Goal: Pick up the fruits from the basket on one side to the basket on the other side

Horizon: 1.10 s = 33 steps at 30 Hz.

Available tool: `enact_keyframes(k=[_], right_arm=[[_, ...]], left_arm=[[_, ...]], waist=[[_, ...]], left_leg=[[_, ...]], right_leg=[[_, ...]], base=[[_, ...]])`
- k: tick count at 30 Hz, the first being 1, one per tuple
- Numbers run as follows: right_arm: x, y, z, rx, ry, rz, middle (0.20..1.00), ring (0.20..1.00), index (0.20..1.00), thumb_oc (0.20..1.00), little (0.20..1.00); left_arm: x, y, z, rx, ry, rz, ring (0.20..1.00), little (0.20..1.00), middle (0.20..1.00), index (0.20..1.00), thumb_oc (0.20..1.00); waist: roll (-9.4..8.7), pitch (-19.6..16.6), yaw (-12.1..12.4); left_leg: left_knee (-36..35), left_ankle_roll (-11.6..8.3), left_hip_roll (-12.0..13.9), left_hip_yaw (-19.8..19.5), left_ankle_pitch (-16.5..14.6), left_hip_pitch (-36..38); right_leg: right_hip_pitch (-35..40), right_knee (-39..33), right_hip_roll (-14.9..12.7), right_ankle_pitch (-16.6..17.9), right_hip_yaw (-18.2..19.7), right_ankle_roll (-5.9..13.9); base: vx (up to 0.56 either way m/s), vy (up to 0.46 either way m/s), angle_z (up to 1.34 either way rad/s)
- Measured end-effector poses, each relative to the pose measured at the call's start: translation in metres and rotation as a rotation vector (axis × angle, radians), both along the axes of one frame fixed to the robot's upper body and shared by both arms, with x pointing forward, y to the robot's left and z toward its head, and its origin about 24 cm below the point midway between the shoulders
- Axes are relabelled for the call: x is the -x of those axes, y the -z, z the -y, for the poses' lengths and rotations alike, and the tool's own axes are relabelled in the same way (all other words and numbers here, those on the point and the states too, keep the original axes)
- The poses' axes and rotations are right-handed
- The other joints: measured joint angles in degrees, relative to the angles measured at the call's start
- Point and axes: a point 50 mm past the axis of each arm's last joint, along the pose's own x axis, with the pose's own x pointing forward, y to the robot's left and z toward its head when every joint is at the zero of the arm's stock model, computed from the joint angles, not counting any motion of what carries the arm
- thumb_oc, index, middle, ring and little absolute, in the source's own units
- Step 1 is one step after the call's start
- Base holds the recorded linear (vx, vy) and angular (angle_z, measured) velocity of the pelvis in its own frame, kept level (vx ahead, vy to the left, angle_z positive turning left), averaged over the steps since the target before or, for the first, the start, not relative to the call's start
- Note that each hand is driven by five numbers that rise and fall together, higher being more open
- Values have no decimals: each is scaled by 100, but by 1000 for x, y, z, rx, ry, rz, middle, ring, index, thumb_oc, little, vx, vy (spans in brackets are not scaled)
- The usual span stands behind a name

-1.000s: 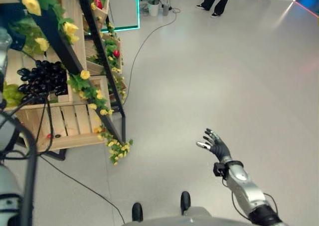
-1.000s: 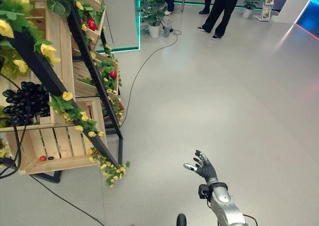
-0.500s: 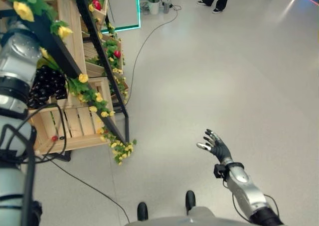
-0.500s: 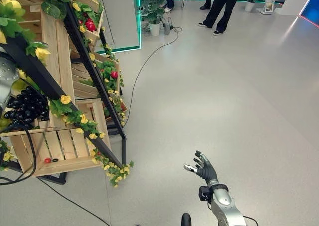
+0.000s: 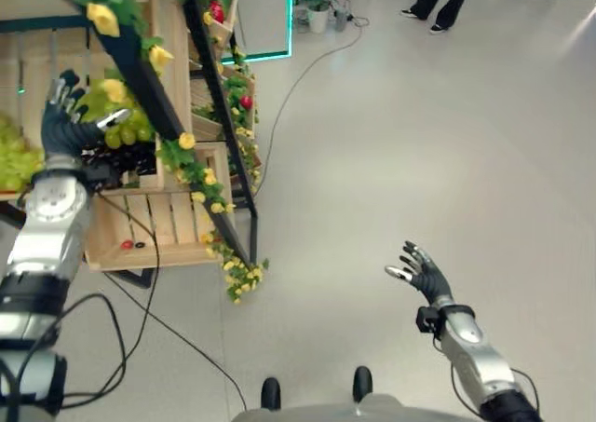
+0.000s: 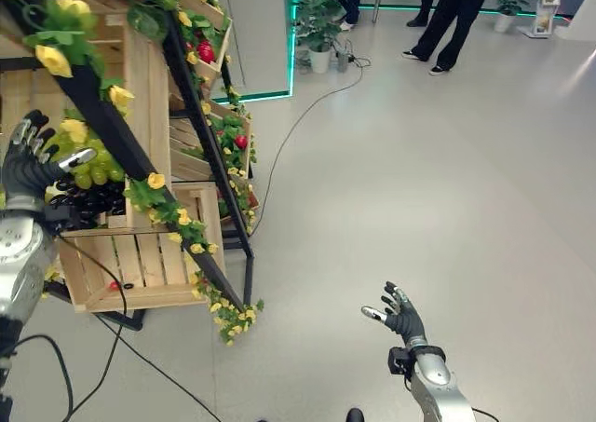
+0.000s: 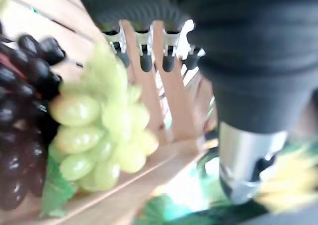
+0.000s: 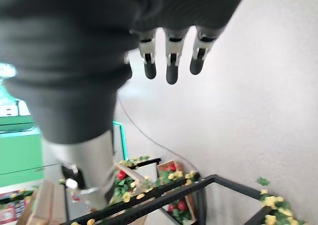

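In the left eye view the left hand (image 5: pixel 67 124) has drawn back from deeper in the wooden crate (image 5: pixel 158 240) on the black flower-trimmed rack (image 5: pixel 219 152); half a second ago only its silver forearm showed there. The whole picture has also shifted, so the head has turned towards the rack. The hand hovers with fingers spread, nothing in it, just beside the green grapes (image 5: pixel 126 129), which rest above the black grapes (image 5: pixel 140 161) at the crate's upper edge. The right hand (image 5: pixel 421 271) hangs over bare floor (image 5: pixel 419 142), well apart from the rack, fingers relaxed and empty.

The right eye view agrees: left hand (image 6: pixel 33 161) by the green grapes (image 6: pixel 88 166), a person's legs (image 6: pixel 456 17) far off.

The left wrist view shows its straight fingertips (image 7: pixel 145 61) above the green grapes (image 7: pixel 104 135), seemingly not touching, black grapes (image 7: pixel 25 115) beside them in the crate.

The right wrist view shows straight fingers (image 8: pixel 169 66), holding nothing.

I judge the green grapes have been let go and the hand is drawing back
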Motion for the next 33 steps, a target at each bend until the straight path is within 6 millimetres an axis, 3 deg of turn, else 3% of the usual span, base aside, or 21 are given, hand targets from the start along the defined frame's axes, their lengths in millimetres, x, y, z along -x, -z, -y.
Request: enact_keyframes(k=[6, 9, 16, 21, 26, 33], right_arm=[[0, -2, -1, 2, -9, 12, 1000, 1000, 1000, 1000, 1000], [2, -3, 1, 10, 5, 21, 1000, 1000, 1000, 1000, 1000], [7, -10, 5, 8, 7, 54, 1000, 1000, 1000, 1000, 1000], [6, -12, 9, 10, 21, 63, 1000, 1000, 1000, 1000, 1000], [10, -11, 16, 23, 49, 57, 1000, 1000, 1000, 1000, 1000], [18, -12, 30, 35, 131, 69, 1000, 1000, 1000, 1000, 1000]], left_arm=[[30, 47, 13, 183, -4, -2, 1000, 1000, 1000, 1000, 1000], [50, 72, 45, 321, 57, 27, 1000, 1000, 1000, 1000, 1000], [76, 94, 62, 361, 115, -25, 1000, 1000, 1000, 1000, 1000], [80, 104, 69, 368, 176, -75, 1000, 1000, 1000, 1000, 1000], [80, 128, 81, 399, 236, -178, 1000, 1000, 1000, 1000, 1000], [70, 142, 111, 264, 429, -338, 1000, 1000, 1000, 1000, 1000]], waist=[[-2, 23, 105], [-64, 70, 128], [-70, 84, 205], [-69, 88, 216], [-61, 98, 211], [-71, 116, 94]], left_leg=[[-1, 1, -24, -114, -1, 11], [0, 6, -32, -140, 1, -5], [2, 3, -46, -233, -1, -56], [2, 2, -56, -276, -3, -61], [3, 1, -60, -278, -4, -63], [26, 2, -60, -232, -5, -53]], right_leg=[[89, 0, -24, -20, -108, 22], [111, -1, -32, -37, -137, 31], [114, 0, -26, -83, -229, 42], [139, 0, -40, -103, -287, 53], [141, 1, -48, -105, -290, 56], [71, 21, -26, -100, -237, 54]], base=[[-14, 8, 10], [-10, 13, 6], [-30, 19, 6], [-20, 17, 6], [-5, 6, 0], [-45, 24, -4]])
